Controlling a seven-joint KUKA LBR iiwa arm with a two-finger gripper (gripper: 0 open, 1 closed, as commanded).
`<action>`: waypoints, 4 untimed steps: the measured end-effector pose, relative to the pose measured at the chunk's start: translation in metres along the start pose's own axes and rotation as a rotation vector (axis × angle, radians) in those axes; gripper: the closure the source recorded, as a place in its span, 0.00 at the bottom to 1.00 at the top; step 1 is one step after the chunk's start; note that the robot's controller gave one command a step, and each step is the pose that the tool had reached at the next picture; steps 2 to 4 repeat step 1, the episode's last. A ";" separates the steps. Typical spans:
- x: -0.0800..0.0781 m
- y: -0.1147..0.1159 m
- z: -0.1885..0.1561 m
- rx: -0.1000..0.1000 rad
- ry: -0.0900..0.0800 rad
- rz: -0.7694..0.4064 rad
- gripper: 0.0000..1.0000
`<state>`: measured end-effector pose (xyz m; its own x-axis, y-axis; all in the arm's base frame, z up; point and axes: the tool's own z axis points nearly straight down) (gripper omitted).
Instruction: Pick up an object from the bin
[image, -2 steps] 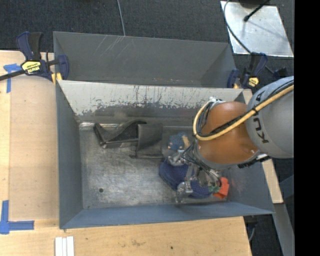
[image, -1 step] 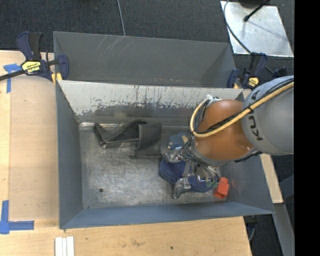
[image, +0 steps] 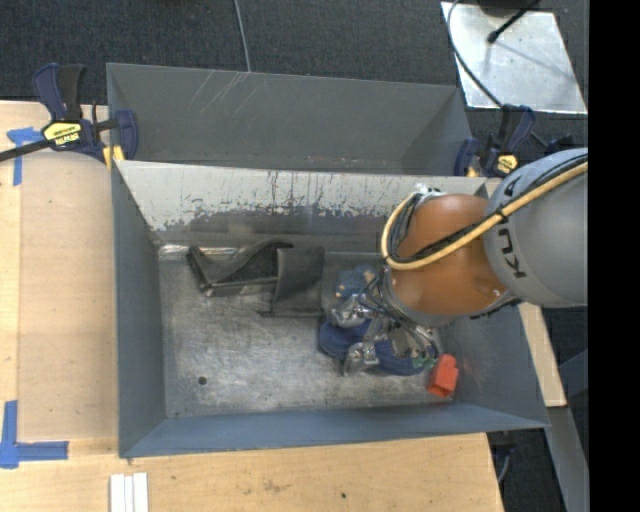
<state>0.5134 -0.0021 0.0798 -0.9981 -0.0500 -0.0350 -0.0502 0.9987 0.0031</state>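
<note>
My gripper (image: 366, 328) is low in the right half of the bin, under the arm's orange cover. It sits right over a crumpled blue thing (image: 334, 338) on the bin floor, which spreads to its left and below it and is partly hidden by it. A small orange-red block (image: 443, 374) lies just right of the gripper, near the bin's front right corner. I cannot tell whether anything is held.
A flat black angular piece (image: 262, 272) lies on the floor to the left of the gripper, toward the back wall. The arm and its orange cover hang over the bin's right side.
</note>
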 end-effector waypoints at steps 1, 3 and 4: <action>-0.017 -0.030 -0.197 0.002 0.024 -0.228 1.00; -0.017 -0.030 -0.197 0.002 0.024 -0.228 1.00; -0.017 -0.030 -0.197 0.002 0.024 -0.228 1.00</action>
